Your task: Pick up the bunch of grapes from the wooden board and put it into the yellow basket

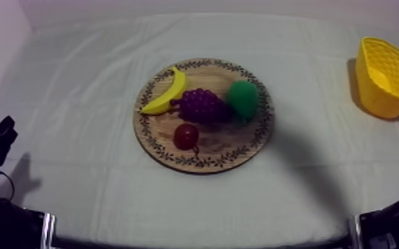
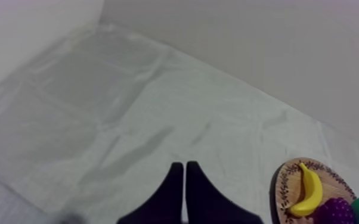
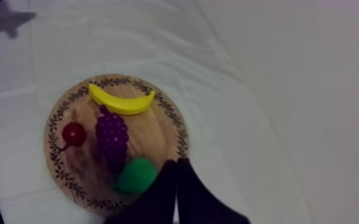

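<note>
- Well, my left tool point(image 2: 184, 167) has its two black fingers pressed together, with nothing in them. It is well off to the left of the wooden board point(image 1: 175, 157), over bare cloth on the bench point(image 1: 76, 86).
- My right tool point(image 3: 176, 161) has its fingers together too, and it holds nothing. It points toward the board from the side where the pear point(image 1: 243, 98) is, and it touches no fruit.
- On the board, closest to me, sits the small red fruit point(image 1: 186, 136). It is a little apart from the other fruit.
- In the middle of the board lies the bunch of grapes point(image 1: 203, 104), purple and flat on the wood. This is the thing I have to move.
- The green pear is just beside the grapes, at the right of the board. The banana point(image 1: 166, 93) is at the left of the board, and its end touches or almost touches the top of the grapes.
- Far off to the right of the board, and a bit farther back, stands the yellow basket point(image 1: 374, 93). It is well apart from the board. I see no fruit in it.
- I think the job has not really begun. No part is done yet.
- What is left is all of it: a tool must open, close round the grapes, lift them, carry them to the basket and let go.
- The right tool is on the basket's side of the board, so I think it is the better one for this.
</note>
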Controlling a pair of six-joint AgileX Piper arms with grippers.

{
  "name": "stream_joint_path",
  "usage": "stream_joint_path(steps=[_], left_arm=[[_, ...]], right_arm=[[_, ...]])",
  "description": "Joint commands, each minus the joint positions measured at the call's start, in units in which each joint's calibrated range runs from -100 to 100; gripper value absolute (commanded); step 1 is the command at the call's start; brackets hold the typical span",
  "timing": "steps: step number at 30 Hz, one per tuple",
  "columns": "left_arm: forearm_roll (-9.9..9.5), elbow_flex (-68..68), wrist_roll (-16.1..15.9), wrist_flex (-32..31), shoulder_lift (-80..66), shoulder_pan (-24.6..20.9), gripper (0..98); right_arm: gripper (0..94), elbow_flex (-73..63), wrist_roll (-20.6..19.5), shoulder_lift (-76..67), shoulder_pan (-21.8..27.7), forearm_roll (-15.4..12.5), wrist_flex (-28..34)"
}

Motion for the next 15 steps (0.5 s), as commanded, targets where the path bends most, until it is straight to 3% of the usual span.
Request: stream_joint_path(steps=[1,15], left_arm=[[0.01,0.0,0.0,-0.01,0.05,-0.03,0.1],[0.01,0.0,-0.03,-0.01,0.05,-0.03,0.1]], right_arm=[[0.8,0.43,0.91,3.13,-2.16,-0.25,-0.43],[9.6,2.21,3.05,14.1,-9.1,-0.26,-2.02]])
